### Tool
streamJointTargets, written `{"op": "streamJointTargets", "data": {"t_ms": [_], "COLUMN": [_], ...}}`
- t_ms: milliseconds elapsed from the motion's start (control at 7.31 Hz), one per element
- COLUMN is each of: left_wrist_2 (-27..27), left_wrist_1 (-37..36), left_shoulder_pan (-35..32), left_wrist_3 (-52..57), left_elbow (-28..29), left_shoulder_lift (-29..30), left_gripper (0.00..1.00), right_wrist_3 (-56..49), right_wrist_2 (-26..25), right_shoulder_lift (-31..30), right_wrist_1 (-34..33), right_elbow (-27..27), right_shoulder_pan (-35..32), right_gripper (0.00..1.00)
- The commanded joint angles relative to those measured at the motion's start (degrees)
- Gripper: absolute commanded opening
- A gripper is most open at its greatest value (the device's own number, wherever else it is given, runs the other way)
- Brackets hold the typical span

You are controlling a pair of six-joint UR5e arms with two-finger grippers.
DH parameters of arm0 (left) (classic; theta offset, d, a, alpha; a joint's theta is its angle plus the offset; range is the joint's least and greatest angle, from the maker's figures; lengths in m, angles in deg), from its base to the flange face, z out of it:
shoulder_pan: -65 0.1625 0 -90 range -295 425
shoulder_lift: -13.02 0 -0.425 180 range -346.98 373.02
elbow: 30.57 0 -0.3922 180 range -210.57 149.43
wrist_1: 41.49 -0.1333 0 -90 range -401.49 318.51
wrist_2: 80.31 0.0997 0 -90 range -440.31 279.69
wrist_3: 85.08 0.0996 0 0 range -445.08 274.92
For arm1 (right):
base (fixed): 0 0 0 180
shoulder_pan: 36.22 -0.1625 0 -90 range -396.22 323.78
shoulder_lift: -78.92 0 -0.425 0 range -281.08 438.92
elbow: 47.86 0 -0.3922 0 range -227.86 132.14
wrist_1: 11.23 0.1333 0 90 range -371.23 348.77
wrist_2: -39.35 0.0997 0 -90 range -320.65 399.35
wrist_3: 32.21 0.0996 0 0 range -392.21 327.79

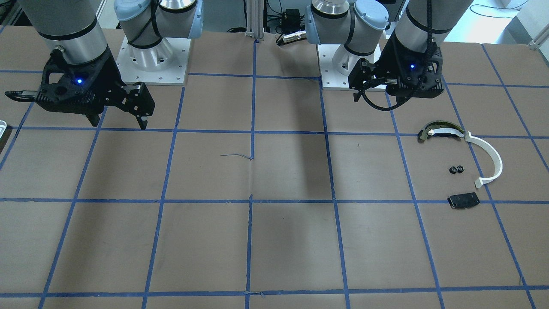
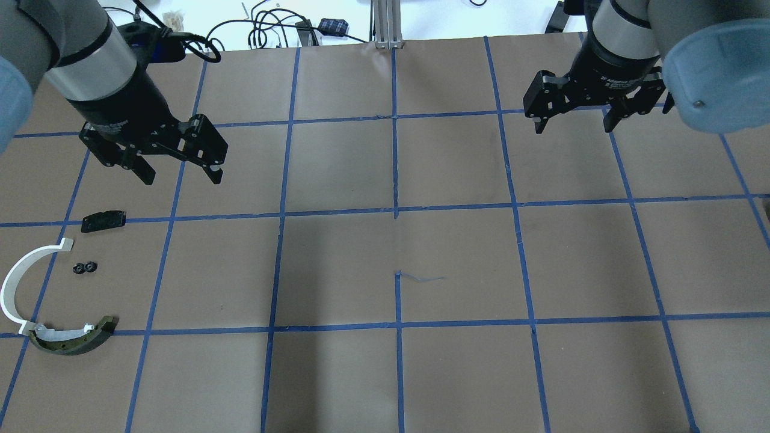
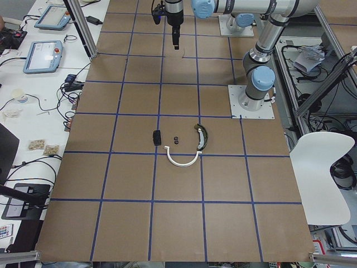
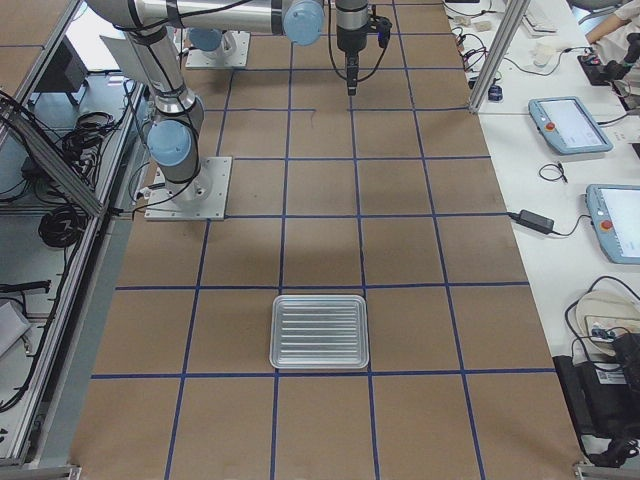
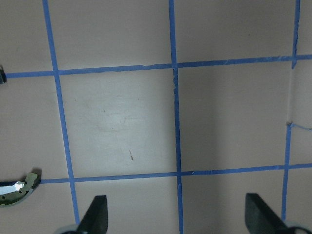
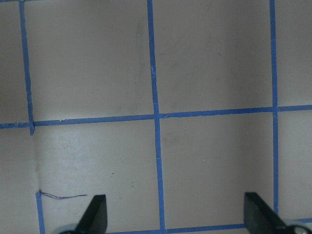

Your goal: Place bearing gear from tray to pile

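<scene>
The bearing gear [image 2: 85,267], a small black pair of round pieces, lies on the table in the pile, between the white half-ring arc [image 2: 18,288], the black-and-gold curved piece [image 2: 75,340] and the flat black plate [image 2: 103,220]. My left gripper [image 2: 180,175] hangs open above the table just beyond the plate, holding nothing. My right gripper [image 2: 574,126] is open too, high over the far right squares with nothing in it. The tray [image 4: 320,298], silver and ribbed, sits at the right end of the table with nothing visible in it, and shows only as a sliver [image 1: 2,126] in the front-facing view.
Brown paper with a blue tape grid [image 2: 396,210] covers the table. A loose end of tape [image 2: 421,278] curls up near the middle. The arm bases [image 1: 152,60] stand at the robot's side. Cables and tablets lie on the side benches.
</scene>
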Motion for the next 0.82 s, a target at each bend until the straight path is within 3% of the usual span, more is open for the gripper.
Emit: {"op": "streamJointTargets", "data": {"t_ms": [0, 684], "left_wrist_2": [0.19, 0.11], "left_wrist_1": [-1.00, -1.89], "left_shoulder_pan": [-0.18, -0.27], "left_wrist_3": [-0.56, -0.56], "left_elbow": [-1.83, -1.83], "left_shoulder_lift": [-0.46, -0.28], "left_gripper": [1.00, 1.00], "right_wrist_3": [0.00, 0.00], "right_wrist_2": [0.05, 0.05], "right_shoulder_lift": [0.00, -0.09], "right_wrist_1": [0.00, 0.09], "right_elbow": [0.03, 0.12], "right_shoulder_pan": [0.00, -0.09], "right_gripper": [1.00, 1.00]}}
